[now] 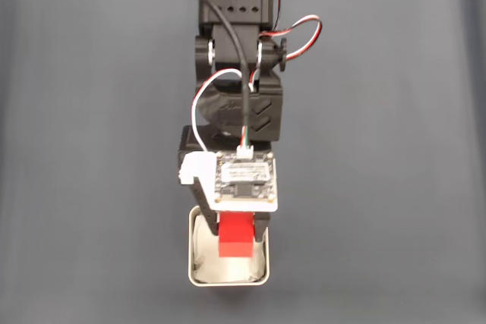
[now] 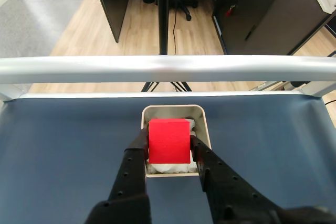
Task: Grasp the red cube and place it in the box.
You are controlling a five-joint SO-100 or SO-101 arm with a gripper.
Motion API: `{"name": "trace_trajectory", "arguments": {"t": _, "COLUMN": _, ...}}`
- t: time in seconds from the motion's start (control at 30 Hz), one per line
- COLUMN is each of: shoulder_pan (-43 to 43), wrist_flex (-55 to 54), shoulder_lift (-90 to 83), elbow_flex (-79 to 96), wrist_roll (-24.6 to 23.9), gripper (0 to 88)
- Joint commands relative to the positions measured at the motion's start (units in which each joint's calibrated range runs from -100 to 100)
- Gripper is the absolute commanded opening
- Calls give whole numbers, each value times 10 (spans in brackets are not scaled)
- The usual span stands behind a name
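We see the box [image 2: 202, 124] on the dark blue-grey table mat [image 2: 63, 145], a square tin with rounded corners, lined with crumpled white paper [image 2: 169, 168]. In the wrist view the red cube [image 2: 169, 141] sits over the box opening, covering most of the lining; we can't tell whether it touches the paper or hangs just above it. The gripper [image 2: 169, 153] is clamped on the red cube, 1 black finger [image 2: 135, 156] on each side face.

In the fixed view the box [image 1: 196, 275] is at the bottom centre, the red cube [image 1: 235, 237] inside its outline, and the gripper [image 1: 235, 225] comes in from above, covering the box's upper edge. A white-framed circuit board [image 1: 243, 181] on the wrist has small print, too small for us to read. White, red and black wires [image 1: 300, 32] loop along the black arm [image 1: 239, 89].

Beyond the mat in the wrist view: a silver rail [image 2: 168, 69] across the table edge, wood floor [image 2: 79, 30], dark desk panels [image 2: 252, 14].
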Motion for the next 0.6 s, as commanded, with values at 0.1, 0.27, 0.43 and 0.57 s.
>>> {"name": "trace_trajectory", "arguments": {"t": 0.1, "shoulder_pan": 12, "wrist_flex": -25, "shoulder_lift": 8, "elbow_flex": -29, "wrist_roll": 9, "gripper": 14}}
{"name": "trace_trajectory", "arguments": {"t": 0.27, "shoulder_pan": 14, "wrist_flex": -33, "shoulder_lift": 17, "elbow_flex": -29, "wrist_roll": 11, "gripper": 14}}
{"name": "trace_trajectory", "arguments": {"t": 0.43, "shoulder_pan": 15, "wrist_flex": -43, "shoulder_lift": 23, "elbow_flex": -27, "wrist_roll": 15, "gripper": 14}}
{"name": "trace_trajectory", "arguments": {"t": 0.57, "shoulder_pan": 17, "wrist_flex": -49, "shoulder_lift": 27, "elbow_flex": -25, "wrist_roll": 19, "gripper": 14}}
